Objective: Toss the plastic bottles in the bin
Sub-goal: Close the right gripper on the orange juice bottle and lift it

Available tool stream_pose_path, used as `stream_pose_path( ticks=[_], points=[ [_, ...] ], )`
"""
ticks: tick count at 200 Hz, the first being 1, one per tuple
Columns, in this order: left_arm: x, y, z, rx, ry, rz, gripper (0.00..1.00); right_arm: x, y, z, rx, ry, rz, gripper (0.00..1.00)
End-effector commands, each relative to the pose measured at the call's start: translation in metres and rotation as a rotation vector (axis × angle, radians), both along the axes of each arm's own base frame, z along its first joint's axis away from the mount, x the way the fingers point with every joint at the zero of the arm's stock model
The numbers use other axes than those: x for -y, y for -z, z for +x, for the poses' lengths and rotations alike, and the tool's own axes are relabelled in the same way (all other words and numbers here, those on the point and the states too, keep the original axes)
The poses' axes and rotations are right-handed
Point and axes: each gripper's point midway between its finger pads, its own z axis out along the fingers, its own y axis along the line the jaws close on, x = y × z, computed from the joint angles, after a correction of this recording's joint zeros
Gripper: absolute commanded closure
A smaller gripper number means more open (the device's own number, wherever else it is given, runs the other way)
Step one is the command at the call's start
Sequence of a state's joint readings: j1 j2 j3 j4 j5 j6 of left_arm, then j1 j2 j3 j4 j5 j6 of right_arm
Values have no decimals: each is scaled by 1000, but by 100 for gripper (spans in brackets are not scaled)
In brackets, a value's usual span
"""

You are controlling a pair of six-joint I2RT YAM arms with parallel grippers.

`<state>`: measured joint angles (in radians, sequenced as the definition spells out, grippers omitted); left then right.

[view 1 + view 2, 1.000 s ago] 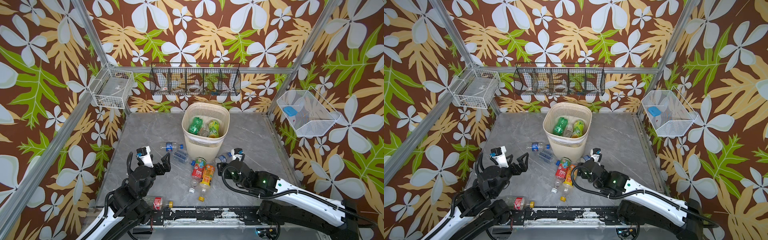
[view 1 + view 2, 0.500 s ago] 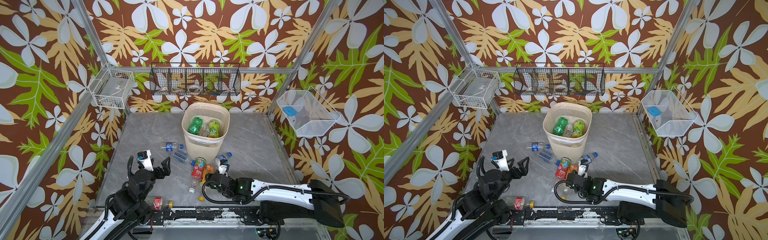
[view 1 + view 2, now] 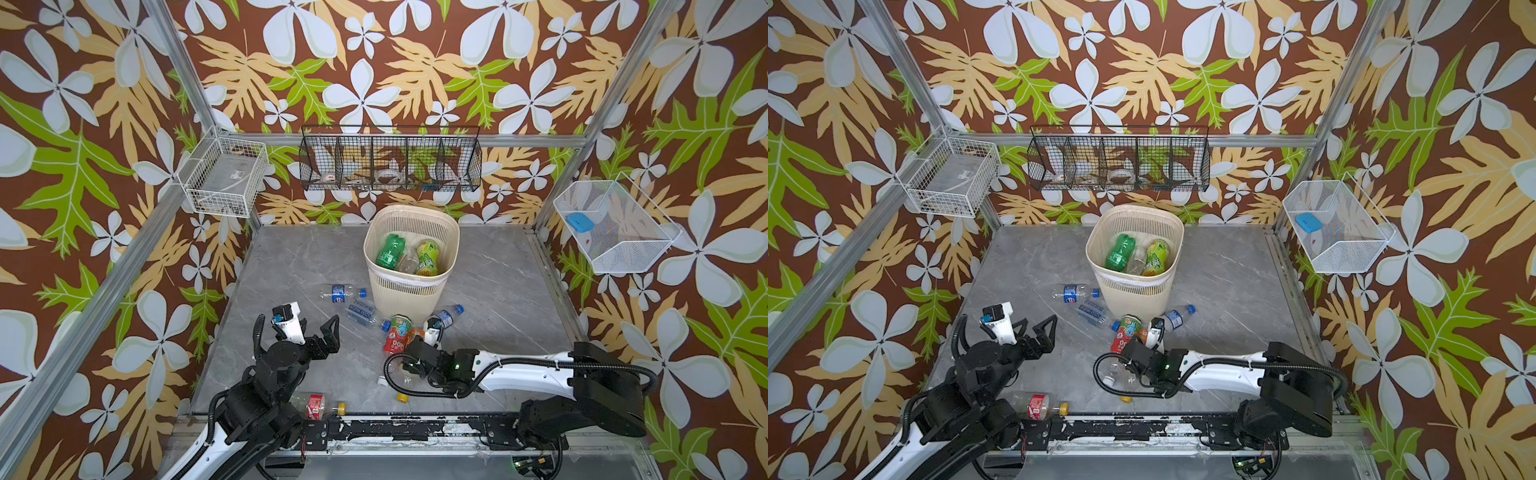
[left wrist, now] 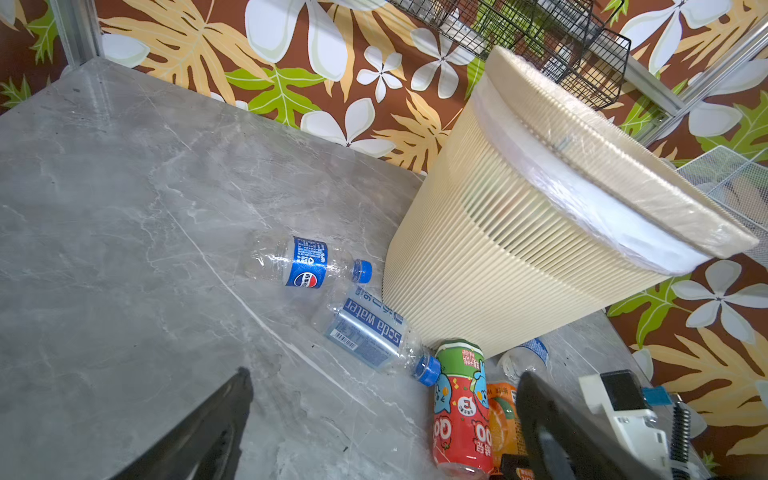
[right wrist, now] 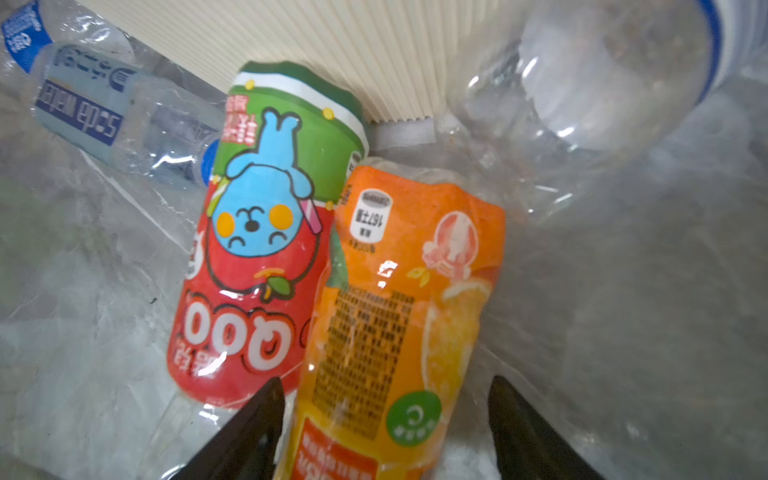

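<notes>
Right wrist view: the right pincer is released, its jaws straddling the orange-label bottle. One jaw sits between that bottle and the red-label bottle lying beside it. The other jaw stands clear of the label on the opposite side. In both top views the bin stands upright at 12 o'clock on the surface, with green bottles inside. The straddled pair lies at 6 o'clock from the bin, and two blue-label bottles lie at 8 o'clock. The left pincer is spread wide and holds nothing, at 7 o'clock from the bin.
</notes>
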<state>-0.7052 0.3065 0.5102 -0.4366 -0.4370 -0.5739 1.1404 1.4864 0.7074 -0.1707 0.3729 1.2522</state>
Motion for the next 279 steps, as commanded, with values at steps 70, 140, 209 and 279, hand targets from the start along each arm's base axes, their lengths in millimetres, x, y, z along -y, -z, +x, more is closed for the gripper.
stream_pose_path(
  ticks=[70, 140, 209, 279],
  points=[
    [-6, 0, 3, 0, -45, -2, 0, -13, 9, 4, -33, -18, -19, 47],
    [-6, 4, 5, -14, -54, 7, 0, 13, -39, 2, 47, -4, -4, 56],
    [-6, 8, 6, -29, -58, 23, 0, 89, -144, 1, 267, 9, -86, 56],
    [-5, 13, 8, -48, -66, 44, 0, 145, -289, 45, 534, 12, -242, 55]
  ],
)
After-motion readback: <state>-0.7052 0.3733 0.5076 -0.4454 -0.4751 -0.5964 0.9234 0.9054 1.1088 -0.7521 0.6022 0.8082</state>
